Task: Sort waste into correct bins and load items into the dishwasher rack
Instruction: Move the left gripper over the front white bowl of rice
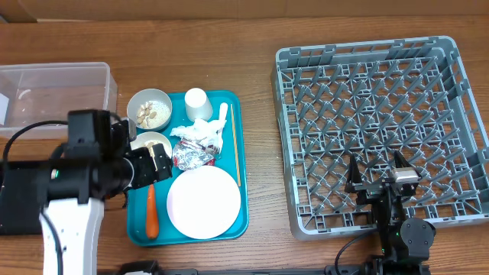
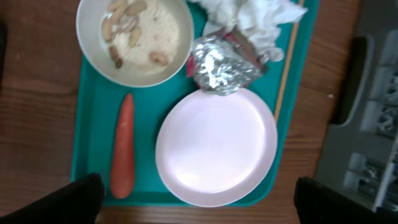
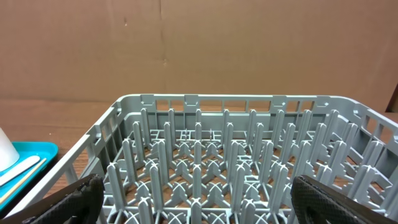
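Observation:
The teal tray (image 1: 238, 200) holds a pale plate (image 1: 203, 201), a bowl of nut scraps (image 1: 149, 111), a second bowl (image 1: 150, 140), a white cup (image 1: 198, 104), a crumpled napkin (image 1: 200, 131), a foil wrapper (image 1: 191, 155) and a white utensil (image 1: 223, 122). My left gripper (image 1: 162, 162) hovers open over the tray's left side. In the left wrist view it (image 2: 199, 208) spans the plate (image 2: 216, 146), holding nothing; the foil (image 2: 221, 65), napkin (image 2: 249, 15) and scrap bowl (image 2: 134, 37) lie beyond. My right gripper (image 1: 378, 174) (image 3: 199, 199) stands open over the grey rack (image 1: 382, 46) (image 3: 236, 99).
An orange carrot (image 1: 151, 211) (image 2: 122, 146) and a thin wooden stick (image 1: 236, 156) also lie on the tray. A clear tub (image 1: 53, 92) stands at the far left, with a black tray (image 1: 15, 202) in front of it, partly under my left arm.

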{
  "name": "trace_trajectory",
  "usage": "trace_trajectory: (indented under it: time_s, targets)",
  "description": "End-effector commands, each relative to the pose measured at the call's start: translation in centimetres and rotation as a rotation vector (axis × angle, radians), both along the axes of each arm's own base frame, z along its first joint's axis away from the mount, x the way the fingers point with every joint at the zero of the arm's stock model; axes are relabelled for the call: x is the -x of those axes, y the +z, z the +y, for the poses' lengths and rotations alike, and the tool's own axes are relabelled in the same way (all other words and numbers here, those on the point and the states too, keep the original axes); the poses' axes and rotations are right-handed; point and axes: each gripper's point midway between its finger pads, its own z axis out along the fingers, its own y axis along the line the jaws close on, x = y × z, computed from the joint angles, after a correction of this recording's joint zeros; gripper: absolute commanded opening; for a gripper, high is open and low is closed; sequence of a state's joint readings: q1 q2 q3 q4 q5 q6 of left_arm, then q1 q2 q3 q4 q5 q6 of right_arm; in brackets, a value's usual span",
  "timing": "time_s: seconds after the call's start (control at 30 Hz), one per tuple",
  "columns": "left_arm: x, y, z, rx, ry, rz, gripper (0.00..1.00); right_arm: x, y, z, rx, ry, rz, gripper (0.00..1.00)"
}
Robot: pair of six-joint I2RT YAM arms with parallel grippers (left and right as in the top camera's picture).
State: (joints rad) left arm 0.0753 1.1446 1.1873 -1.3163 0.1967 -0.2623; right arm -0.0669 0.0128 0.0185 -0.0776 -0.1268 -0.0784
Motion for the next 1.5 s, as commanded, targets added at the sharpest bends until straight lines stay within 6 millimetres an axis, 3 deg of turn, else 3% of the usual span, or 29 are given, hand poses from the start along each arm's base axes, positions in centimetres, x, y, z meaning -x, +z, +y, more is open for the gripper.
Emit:
trace_trajectory:
  time_s: [0.0, 0.33, 0.5, 0.83, 1.13, 1.33, 1.47]
  targets:
    - [-0.5, -1.0, 0.7, -0.042, 0.010, 0.057, 1.00, 0.0, -0.1, 0.0, 0.001, 0.001, -0.005, 1.00]
    - [-2.6, -4.5, 0.6, -0.048, -0.065, 0.083, 1.00, 0.0, -0.2, 0.0, 0.001, 0.001, -0.005, 1.00]
    - [-2.6, -6.2, -0.3, 0.007, -0.075, 0.086, 1.00, 0.0, -0.2, 0.0, 0.001, 0.001, -0.005, 1.00]
    - [-2.4, -8.7, 0.2, -0.026, -0.067, 0.094, 1.00, 0.0, -0.2, 0.0, 0.001, 0.001, -0.005, 1.00]
    - [-4.5, -8.5, 0.4, -0.028, -0.038, 0.009, 1.00, 0.0, -0.2, 0.0, 0.001, 0.001, -0.005, 1.00]
    - [-4.7, -8.5, 0.1, -0.021, -0.063, -0.002, 1.00, 0.0, -0.2, 0.0, 0.001, 0.001, -0.005, 1.00]
    - [-5.0, -9.5, 0.5, -0.039, -0.058, 0.000, 1.00, 0.0, -0.2, 0.0, 0.001, 0.001, -0.005, 1.00]
